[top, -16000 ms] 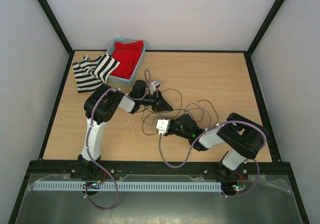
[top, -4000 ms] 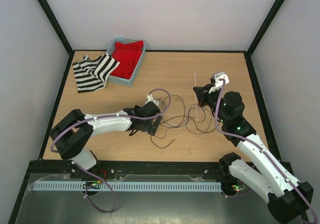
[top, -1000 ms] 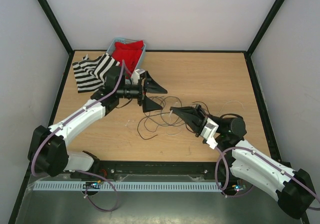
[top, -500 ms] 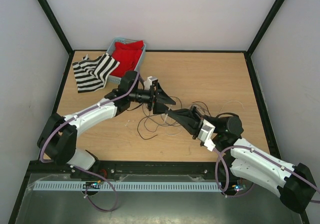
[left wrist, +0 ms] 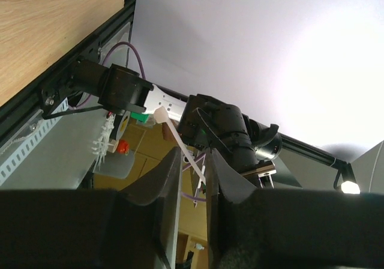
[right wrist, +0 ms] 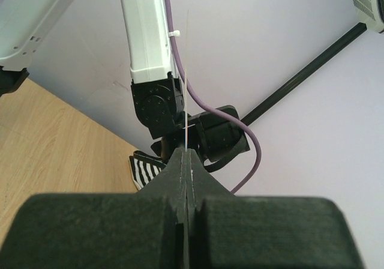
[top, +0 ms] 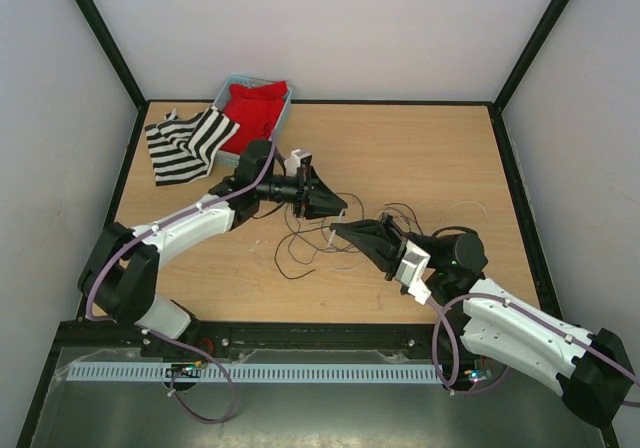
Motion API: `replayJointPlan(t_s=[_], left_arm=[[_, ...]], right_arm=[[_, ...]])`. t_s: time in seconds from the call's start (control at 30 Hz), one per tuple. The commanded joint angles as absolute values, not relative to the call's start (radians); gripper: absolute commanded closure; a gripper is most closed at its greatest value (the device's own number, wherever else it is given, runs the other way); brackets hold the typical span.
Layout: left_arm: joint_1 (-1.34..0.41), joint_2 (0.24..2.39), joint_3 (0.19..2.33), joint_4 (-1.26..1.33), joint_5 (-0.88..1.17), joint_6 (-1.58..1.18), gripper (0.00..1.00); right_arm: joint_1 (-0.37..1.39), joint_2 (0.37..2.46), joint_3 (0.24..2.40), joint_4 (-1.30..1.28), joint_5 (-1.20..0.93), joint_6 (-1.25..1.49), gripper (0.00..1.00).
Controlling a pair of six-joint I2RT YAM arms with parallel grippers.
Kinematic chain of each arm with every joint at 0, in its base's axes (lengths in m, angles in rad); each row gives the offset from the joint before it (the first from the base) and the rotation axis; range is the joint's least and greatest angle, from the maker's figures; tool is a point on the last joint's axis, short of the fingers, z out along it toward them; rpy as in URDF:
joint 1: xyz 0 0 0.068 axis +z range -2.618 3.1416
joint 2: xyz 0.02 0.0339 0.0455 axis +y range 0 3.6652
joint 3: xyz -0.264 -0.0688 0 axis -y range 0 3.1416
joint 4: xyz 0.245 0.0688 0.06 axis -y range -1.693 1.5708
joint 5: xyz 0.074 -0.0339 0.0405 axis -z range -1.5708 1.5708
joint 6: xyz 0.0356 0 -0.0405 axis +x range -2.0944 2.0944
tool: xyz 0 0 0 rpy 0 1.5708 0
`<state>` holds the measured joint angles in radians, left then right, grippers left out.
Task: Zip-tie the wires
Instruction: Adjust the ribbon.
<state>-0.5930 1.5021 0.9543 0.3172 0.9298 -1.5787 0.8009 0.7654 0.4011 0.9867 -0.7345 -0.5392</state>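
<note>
Mid-desk [top: 400, 148], tips nearly met over the wires [top: 310, 248], which lay looped on the wood. Right gripper [right wrist: 187, 155] was clenched on the zip tie [right wrist: 186, 89]. Left gripper [left wrist: 193, 167] stood narrowly apart with the strip between its jaws; whether they touched it could not be told.

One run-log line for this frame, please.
right gripper: shut on zip tie | left gripper: open around zip tie | wires: loose on table, untied
</note>
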Motion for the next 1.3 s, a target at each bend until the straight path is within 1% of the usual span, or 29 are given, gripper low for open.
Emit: replayJointPlan(t_s=[0.0,0.1,0.2,0.5,0.6,0.83,0.9,0.93,1.0,1.07,1.13,1.2,1.27], left_arm=[[-0.582,1.507,0.948,0.360,0.927,-1.592,0.80],[-0.576,1.510,0.948,0.363,0.923,-1.583,0.87],[-0.569,1.515,0.956,0.366,0.916,-1.575,0.90],[-0.571,1.539,0.973,0.393,0.914,-1.581,0.90],[-0.570,1.549,0.972,0.405,0.912,-1.585,1.00],[-0.532,1.572,1.004,0.427,0.905,-1.511,1.00],[-0.509,1.585,1.034,0.428,0.892,-1.450,1.00],[-0.497,1.594,1.049,0.429,0.878,-1.413,1.00],[-0.468,1.617,1.074,0.430,0.847,-1.359,1.00],[-0.425,1.647,1.090,0.449,0.842,-1.335,1.00],[-0.395,1.660,1.083,0.517,0.777,-1.334,1.00],[-0.384,1.672,1.107,0.550,0.719,-1.257,1.00],[-0.384,1.699,1.150,0.550,0.710,-1.183,1.00]], right_arm=[[0.810,0.755,0.414,0.988,-0.743,-0.547,1.00],[0.811,0.755,0.412,0.987,-0.744,-0.545,1.00],[0.813,0.757,0.407,0.989,-0.743,-0.543,1.00],[0.816,0.778,0.390,1.008,-0.732,-0.545,1.00],[0.816,0.781,0.385,1.014,-0.729,-0.545,1.00],[0.816,0.768,0.353,0.998,-0.689,-0.536,0.99],[0.815,0.757,0.331,0.999,-0.648,-0.509,0.89],[0.816,0.751,0.318,1.000,-0.630,-0.498,0.81],[0.816,0.741,0.285,1.007,-0.599,-0.478,0.73],[0.817,0.730,0.256,0.994,-0.571,-0.461,0.60],[0.817,0.717,0.228,0.976,-0.540,-0.453,0.54],[0.817,0.703,0.202,0.962,-0.504,-0.457,0.47],[0.818,0.665,0.203,0.891,-0.456,-0.466,0.42]])
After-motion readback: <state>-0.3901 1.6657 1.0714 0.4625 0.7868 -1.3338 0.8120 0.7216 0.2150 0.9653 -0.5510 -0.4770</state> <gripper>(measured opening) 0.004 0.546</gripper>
